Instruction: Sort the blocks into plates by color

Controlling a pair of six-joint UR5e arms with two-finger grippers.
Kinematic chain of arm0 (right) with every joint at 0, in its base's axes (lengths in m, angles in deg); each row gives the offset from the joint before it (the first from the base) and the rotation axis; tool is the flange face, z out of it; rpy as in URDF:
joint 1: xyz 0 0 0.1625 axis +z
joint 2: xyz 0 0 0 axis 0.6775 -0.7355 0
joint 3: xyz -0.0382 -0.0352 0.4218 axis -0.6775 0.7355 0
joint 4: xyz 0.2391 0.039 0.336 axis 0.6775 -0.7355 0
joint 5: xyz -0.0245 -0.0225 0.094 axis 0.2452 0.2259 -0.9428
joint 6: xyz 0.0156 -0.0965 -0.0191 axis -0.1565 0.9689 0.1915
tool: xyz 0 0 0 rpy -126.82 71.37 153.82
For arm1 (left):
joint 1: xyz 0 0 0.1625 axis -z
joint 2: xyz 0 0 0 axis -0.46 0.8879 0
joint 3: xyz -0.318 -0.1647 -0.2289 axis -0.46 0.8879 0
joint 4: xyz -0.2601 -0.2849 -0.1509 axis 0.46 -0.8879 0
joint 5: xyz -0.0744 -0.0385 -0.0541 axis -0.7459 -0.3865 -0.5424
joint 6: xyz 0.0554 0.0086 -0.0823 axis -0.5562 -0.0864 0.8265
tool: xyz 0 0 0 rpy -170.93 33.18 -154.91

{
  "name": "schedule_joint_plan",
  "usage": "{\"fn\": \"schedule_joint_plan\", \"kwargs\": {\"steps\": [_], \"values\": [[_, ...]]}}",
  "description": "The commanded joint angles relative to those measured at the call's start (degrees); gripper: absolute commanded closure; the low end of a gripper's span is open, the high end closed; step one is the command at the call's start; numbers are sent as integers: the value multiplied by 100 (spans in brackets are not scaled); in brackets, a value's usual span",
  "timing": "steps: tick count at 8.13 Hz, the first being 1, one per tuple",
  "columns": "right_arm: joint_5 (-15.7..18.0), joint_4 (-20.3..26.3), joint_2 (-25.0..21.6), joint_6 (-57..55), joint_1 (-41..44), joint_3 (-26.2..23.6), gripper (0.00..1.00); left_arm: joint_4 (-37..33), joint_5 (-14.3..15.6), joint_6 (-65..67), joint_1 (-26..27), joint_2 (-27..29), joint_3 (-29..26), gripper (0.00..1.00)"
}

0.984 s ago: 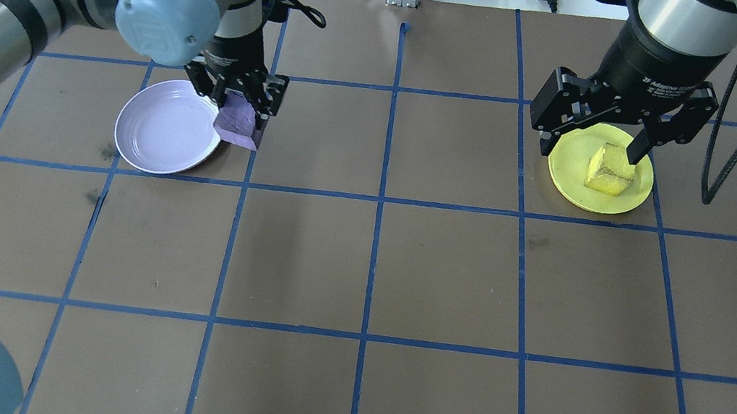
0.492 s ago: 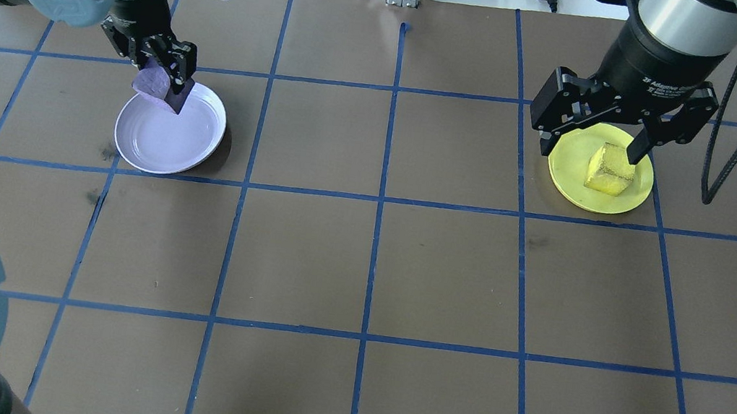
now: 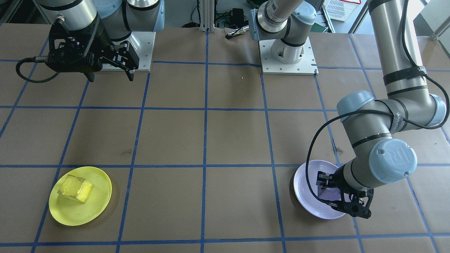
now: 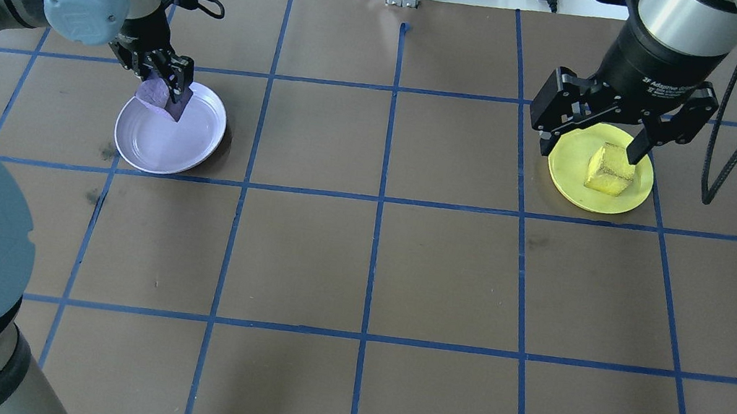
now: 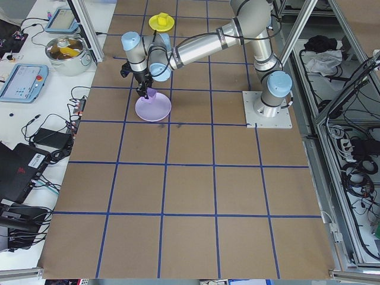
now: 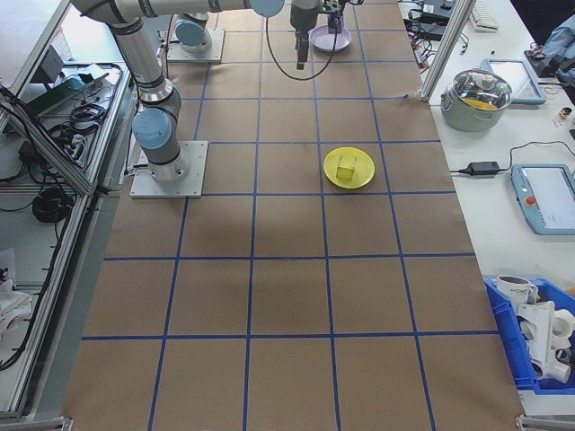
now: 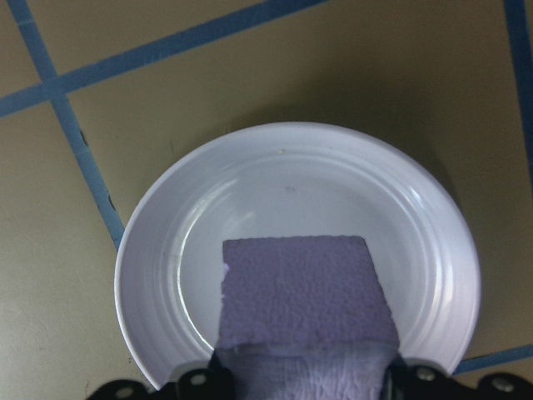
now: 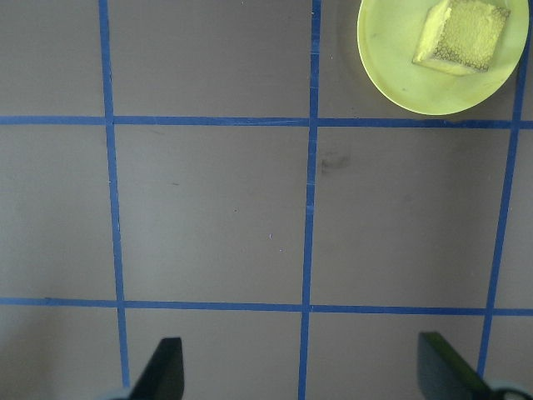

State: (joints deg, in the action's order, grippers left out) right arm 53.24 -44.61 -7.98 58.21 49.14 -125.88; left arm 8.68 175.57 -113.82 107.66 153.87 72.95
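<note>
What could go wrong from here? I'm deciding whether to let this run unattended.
1. The left gripper holds the purple block over the middle of the lavender plate; released there, the block might bounce or tip over.
2. The light plate could shift if the gripper descends onto its rim.

The yellow block already lies in the yellow plate.

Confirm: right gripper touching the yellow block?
Apart. The front-facing view shows the right gripper open, high near the robot's base, far from the yellow block resting in the yellow plate.
</note>
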Motion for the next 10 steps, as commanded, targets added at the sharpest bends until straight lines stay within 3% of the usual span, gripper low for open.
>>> {"fn": "schedule_joint_plan", "kwargs": {"steps": [1, 3, 6, 10], "values": [[4, 5, -1, 1, -3, 0, 0, 36, -106, 19, -55, -60, 59, 0], [4, 23, -1, 1, -3, 0, 0, -43, -45, 20, -46, -235, -11, 0], [4, -12, -54, 1, -3, -97, 0, -743, -79, 282, 32, -1138, -20, 0], [4, -39, -54, -7, -3, -114, 0, -1719, -237, 2115, 672, -2308, 33, 0]]}}
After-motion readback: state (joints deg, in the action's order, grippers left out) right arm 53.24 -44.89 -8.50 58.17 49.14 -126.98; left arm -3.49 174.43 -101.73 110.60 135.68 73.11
